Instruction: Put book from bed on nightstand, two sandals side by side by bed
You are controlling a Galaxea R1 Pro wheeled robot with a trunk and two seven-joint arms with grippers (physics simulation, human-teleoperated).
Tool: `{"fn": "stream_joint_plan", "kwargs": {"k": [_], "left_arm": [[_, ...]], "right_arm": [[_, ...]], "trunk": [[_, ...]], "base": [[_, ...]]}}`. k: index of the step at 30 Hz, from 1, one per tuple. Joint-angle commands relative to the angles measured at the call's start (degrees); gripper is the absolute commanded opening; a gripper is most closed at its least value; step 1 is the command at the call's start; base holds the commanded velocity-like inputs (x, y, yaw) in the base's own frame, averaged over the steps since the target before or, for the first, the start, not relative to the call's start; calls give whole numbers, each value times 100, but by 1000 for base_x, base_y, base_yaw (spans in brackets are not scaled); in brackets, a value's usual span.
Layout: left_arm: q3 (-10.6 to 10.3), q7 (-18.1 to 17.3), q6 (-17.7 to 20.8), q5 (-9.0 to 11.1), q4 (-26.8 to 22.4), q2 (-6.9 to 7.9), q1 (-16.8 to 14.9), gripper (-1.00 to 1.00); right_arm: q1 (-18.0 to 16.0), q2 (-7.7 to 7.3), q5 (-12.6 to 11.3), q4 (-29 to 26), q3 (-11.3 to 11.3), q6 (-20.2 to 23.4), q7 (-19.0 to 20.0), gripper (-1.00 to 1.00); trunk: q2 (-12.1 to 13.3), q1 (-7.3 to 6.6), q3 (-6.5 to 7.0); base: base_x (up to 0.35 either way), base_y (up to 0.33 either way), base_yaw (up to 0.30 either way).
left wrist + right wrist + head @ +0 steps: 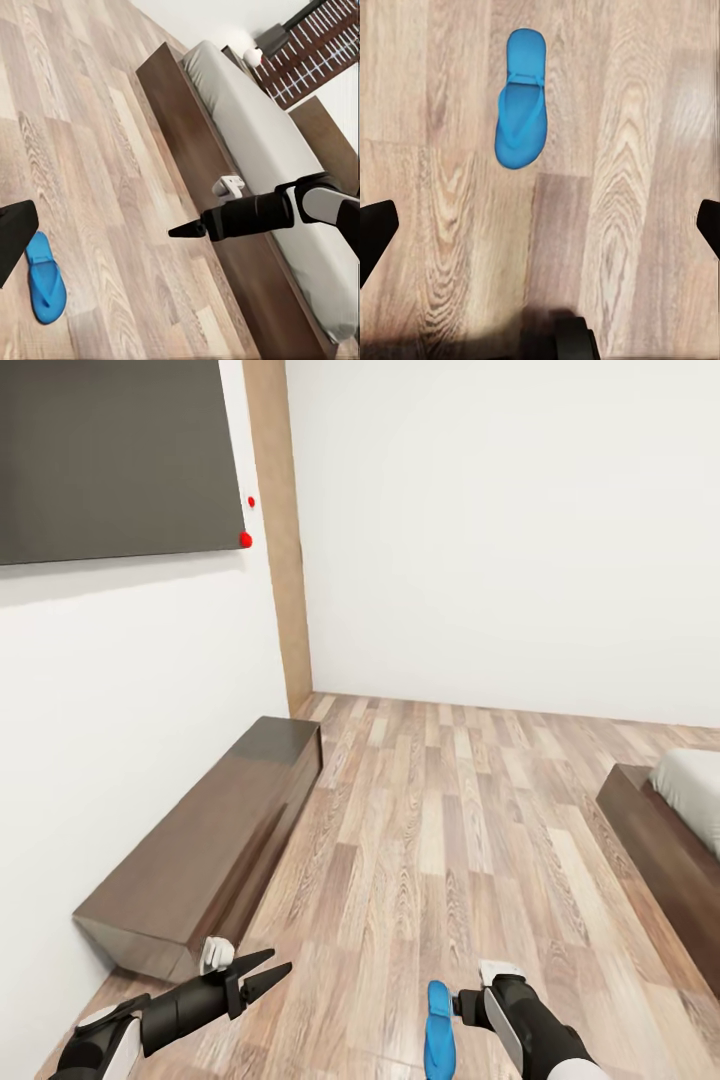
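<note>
Room: white walls and a wood-plank floor (450, 830); a dark panel (110, 455) hangs on the left wall, with two red dots at its right edge.
Low cabinet: a long dark brown cabinet (215, 830) stands on the floor along the left wall.
Bed: the bed (665, 840), with a dark brown frame and a pale mattress, is at the right edge of the head view. In the left wrist view it runs in a long line past the right arm.
Sandal: one blue sandal (437, 1032) lies flat on the floor, just beside the right arm in the head view and apart from the bed. It is on bare planks and nothing touches it (520, 97).
Left hand: the left hand (262, 974) is low over the floor near the end of the cabinet. Its two dark fingers are spread apart a little and nothing is between them.
Right hand: the right hand (180, 230) points down toward the floor above the sandal. In its own wrist view the two fingertips (375, 232) are at opposite edges, so it is wide apart and holds nothing.
Book: I cannot see it on the part of the mattress that shows.
</note>
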Motion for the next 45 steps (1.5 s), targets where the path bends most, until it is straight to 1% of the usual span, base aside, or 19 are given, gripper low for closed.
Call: {"fn": "stream_joint_plan", "kwargs": {"k": [1, 11, 20, 22, 24, 25, 26, 27, 28, 31, 33, 41, 45], "left_arm": [[2, -11, 55, 28, -2, 2, -1, 100], [2, -11, 55, 29, -2, 2, -1, 100], [2, -3, 55, 29, -2, 2, -1, 100], [2, -2, 51, 29, -2, 2, -1, 100], [5, -2, 48, 29, -2, 2, -1, 100], [5, -2, 47, 29, -2, 2, -1, 100], [8, -2, 48, 29, -2, 2, -1, 100], [5, -2, 47, 29, -2, 2, -1, 100], [5, -2, 47, 29, -2, 2, -1, 100], [3, -2, 46, 25, -2, 2, -1, 100], [4, -1, 46, 27, -2, 2, -1, 100], [3, 28, 46, 16, -2, 2, -1, 100], [-3, 133, 46, 4, -2, -4, -1, 100]], "right_arm": [[-3, 6, -4, -8, -28, 24, -14, 100], [-3, 12, -4, -7, -28, 16, -11, 100], [-3, 18, -8, 1, -5, 7, -11, 100], [-3, 99, -11, 11, 25, 7, -14, 100], [-3, 266, -2, 10, 49, 7, -12, 100], [-3, 294, 0, 9, 60, 7, -11, 100], [-3, 354, 13, 3, 125, 7, -11, 100], [-3, 383, 21, -3, 238, 7, -8, 100], [-3, 389, 23, -4, 286, 7, -8, 100], [-3, 399, 20, -18, 588, 7, -9, 100], [-3, 402, 15, -24, 681, 5, -10, 100], [-3, 401, 4, -35, 743, -10, -11, 100], [-3, 400, 3, -44, 745, -15, -11, 100]], "trunk": [[-3, -1, -5], [-3, -1, -5], [-3, -1, -5], [-3, -1, -5], [-3, -1, -5], [-3, -1, -5], [-3, -1, -5], [-3, -1, -5], [-3, -1, -5], [-3, -1, -5], [-3, -1, -5], [-3, -1, -5], [-3, -1, -5]], "base": [[0, 0, -277], [0, 0, -257], [0, 0, -45], [0, 0, -1], [0, 0, 0], [0, 0, 0], [0, 0, 0], [0, 0, 0], [0, 0, 0], [0, 0, 0], [0, 0, 0], [0, 0, 0], [135, 56, 0]]}}
